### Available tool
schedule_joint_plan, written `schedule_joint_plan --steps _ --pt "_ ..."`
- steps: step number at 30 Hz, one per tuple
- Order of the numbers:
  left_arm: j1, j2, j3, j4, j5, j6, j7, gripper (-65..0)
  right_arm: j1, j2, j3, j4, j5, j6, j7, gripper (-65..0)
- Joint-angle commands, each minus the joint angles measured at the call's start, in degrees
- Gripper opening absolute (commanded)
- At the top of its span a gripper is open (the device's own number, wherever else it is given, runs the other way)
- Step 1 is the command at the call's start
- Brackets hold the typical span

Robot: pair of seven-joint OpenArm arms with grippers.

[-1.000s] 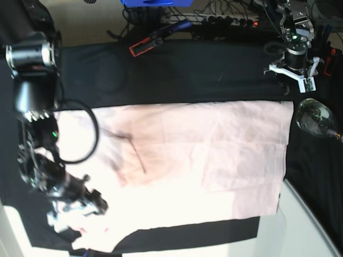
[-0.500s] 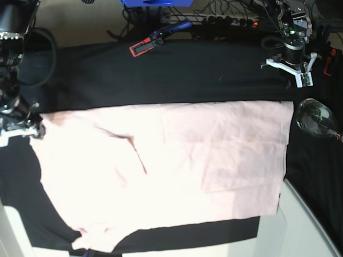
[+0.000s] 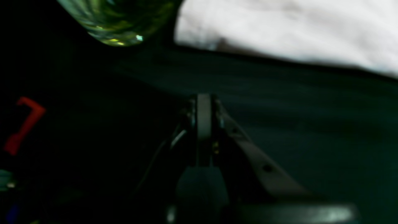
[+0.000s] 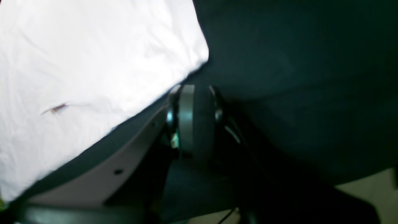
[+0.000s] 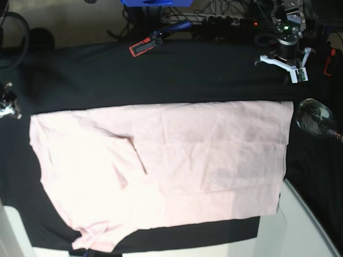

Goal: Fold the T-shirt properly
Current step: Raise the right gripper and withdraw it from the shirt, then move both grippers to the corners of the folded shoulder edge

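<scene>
1. T-shirt [image 5: 177, 171] lies spread flat on the black cloth [image 5: 161, 75], plain side up, one sleeve [image 5: 94, 238] bunched at the near edge.
2. Left gripper [image 5: 284, 61] sits over bare cloth beyond the shirt's far corner; jaws closed together, holding nothing.
3. Right gripper [image 4: 192, 121] is beside the shirt's corner, not touching it; jaws nearly together, empty.
4. Glass [image 5: 315, 119] rests just beside the shirt's edge.
</scene>
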Motion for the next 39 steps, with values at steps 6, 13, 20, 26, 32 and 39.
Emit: schedule_joint_plan --steps 6,13,20,26,32,39 --pt "1.20 -0.09 0.21 4.01 -0.08 -0.19 -1.67 -65.0 -1.16 1.13 0.04 3.98 0.75 0.44 0.17 -58.3" --pt "0.67 -0.27 0.21 3.66 -0.08 -0.19 -1.67 -65.0 -1.52 1.22 -2.68 4.33 0.84 0.44 -5.11 -65.0" --pt "-0.12 -0.53 0.21 3.39 0.01 -0.19 -1.67 -65.0 -1.08 -1.94 -2.33 4.33 0.75 0.44 -4.58 -65.0" --pt "-2.05 -2.56 0.21 3.92 0.01 -0.28 -1.31 -65.0 2.53 -2.82 -2.59 4.07 0.66 0.44 -4.49 -65.0" --pt "-5.31 -5.19 0.21 4.01 0.01 -0.28 -1.23 -65.0 12.90 -2.47 -2.68 4.07 0.57 0.09 -9.59 -65.0" --pt "-6.45 -5.28 0.21 3.83 0.01 -0.28 -1.23 -65.0 14.57 -8.01 -2.16 1.78 0.75 0.09 -11.53 -65.0"
